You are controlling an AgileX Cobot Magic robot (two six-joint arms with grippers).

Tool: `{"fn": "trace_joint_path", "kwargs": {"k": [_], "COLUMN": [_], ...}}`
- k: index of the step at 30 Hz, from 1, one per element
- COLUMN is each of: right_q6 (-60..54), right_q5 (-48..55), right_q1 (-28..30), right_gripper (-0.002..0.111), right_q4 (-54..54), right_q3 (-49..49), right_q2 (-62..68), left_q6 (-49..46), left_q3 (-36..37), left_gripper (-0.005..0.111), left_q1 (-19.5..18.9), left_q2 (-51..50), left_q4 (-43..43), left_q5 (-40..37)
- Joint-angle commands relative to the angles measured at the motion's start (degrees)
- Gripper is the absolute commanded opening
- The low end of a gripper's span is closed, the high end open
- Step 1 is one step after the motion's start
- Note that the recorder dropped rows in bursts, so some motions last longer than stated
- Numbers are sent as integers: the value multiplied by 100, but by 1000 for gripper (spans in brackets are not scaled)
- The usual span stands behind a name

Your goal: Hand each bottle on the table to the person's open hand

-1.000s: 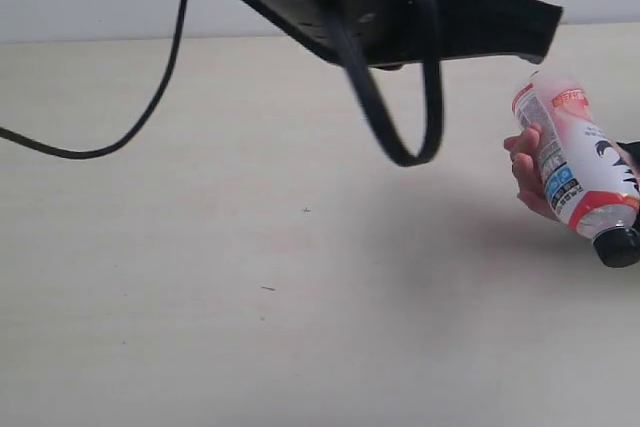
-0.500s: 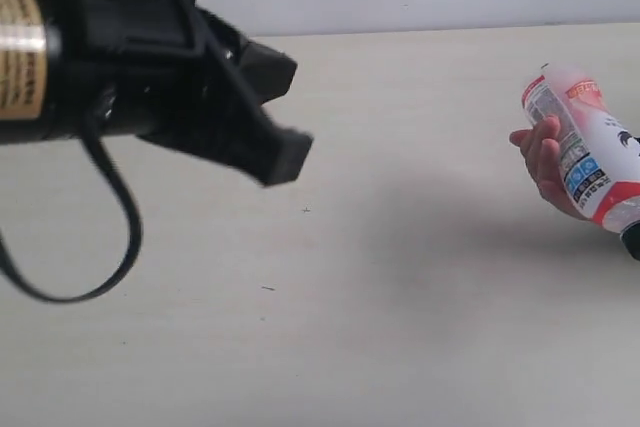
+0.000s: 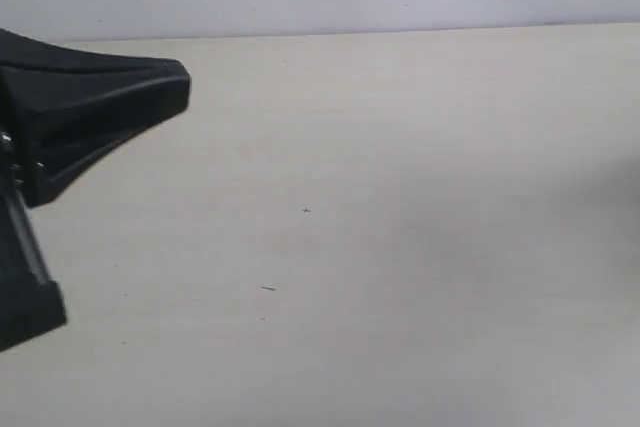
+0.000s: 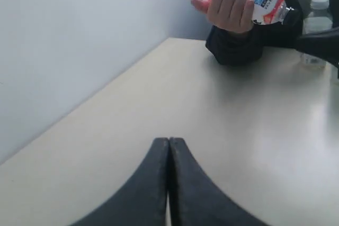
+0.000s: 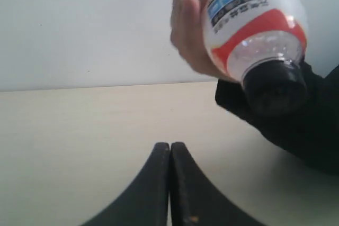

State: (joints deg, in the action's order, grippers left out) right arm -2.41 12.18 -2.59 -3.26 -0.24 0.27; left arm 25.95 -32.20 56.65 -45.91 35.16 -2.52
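left gripper and right gripper pinched shut; pink-red bottle in the person's hand

the left gripper's two dark fingers are pressed flat together with nothing between them, high over the pale table. well ahead of it and higher up, the person's hand is wrapped around the tilted pink-red bottle, with a dark sleeve resting on the table beneath. beyond that hand a clear bottle with a white cap stands upright. the right gripper is likewise closed and empty, and the held bottle hangs just ahead and above it, black cap pointing toward it. in the exterior view a black arm part juts over the table.
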Motion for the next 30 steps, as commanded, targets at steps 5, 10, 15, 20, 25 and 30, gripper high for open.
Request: {"fn": "trace_joint_path", "kwargs": {"k": [5,10,15,20,25,30], "right_q6": [-49,-49,-49,-49,-49,-49], "right_q5": [-75,-75,-75,-75,-75,-75], "right_q1": [-12,-12,-12,-12,-12,-12], "right_gripper": [0,0,0,0,0,0], "right_q4": [37,25,25,25,25,37], "right_q3": [24,24,24,24,24,24], "right_q2": [-27,-27,-27,-27,-27,-27], "left_q6": [2,-9,-22,-22,-22,-22], "left_q3": [39,39,39,39,39,39], "left_gripper": [0,0,0,0,0,0], "left_q1": [-205,-205,-205,-205,-243,-909], "left_q2": [589,601,601,601,590,832], "left_q4": [26,26,26,26,26,15], "left_q5": [-874,-875,-875,-875,-875,-900]}}
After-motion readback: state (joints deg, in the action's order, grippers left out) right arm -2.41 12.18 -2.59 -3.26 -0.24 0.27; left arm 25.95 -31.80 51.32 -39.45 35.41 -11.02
